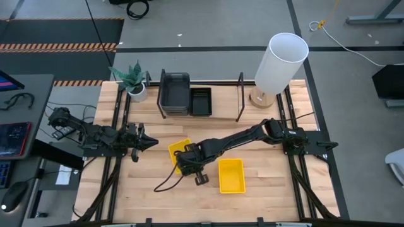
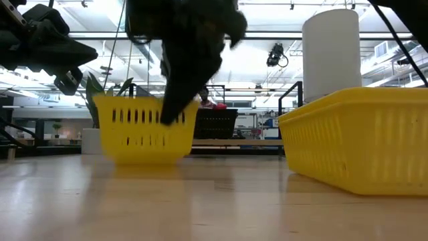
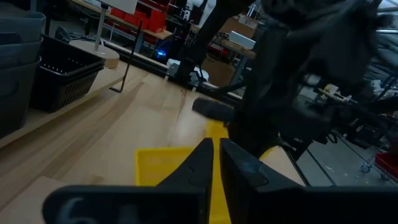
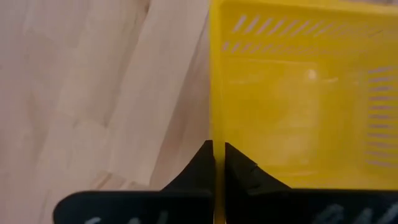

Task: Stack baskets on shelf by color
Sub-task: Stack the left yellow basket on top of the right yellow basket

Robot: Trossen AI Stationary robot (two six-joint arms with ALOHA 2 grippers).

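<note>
One yellow basket (image 1: 178,150) is slightly above mid-table, and my right gripper (image 1: 191,161) is shut on it, the arm reaching in from the right. A second yellow basket (image 1: 231,174) rests flat on the table, nearer and to the right. On the shelf (image 1: 224,101) at the far side sit stacked dark grey baskets (image 1: 173,93) and a black basket (image 1: 201,102) beside them. My left gripper (image 1: 151,142) is shut and hovers left of the held basket, pointing toward it and touching nothing. My right gripper (image 4: 219,152) pinches the top rim of the yellow basket's near end wall, one finger inside the basket and one outside. The fingers come from above, pointing down. The basket (image 2: 144,130) is held level with its bottom slightly above the tabletop.
A potted plant (image 1: 134,81) stands at the far left corner and a white cylindrical lamp (image 1: 281,62) at the far right, both beside the shelf. Black upright rods (image 1: 240,94) frame the shelf ends. Bare wood lies between the baskets and the shelf.
</note>
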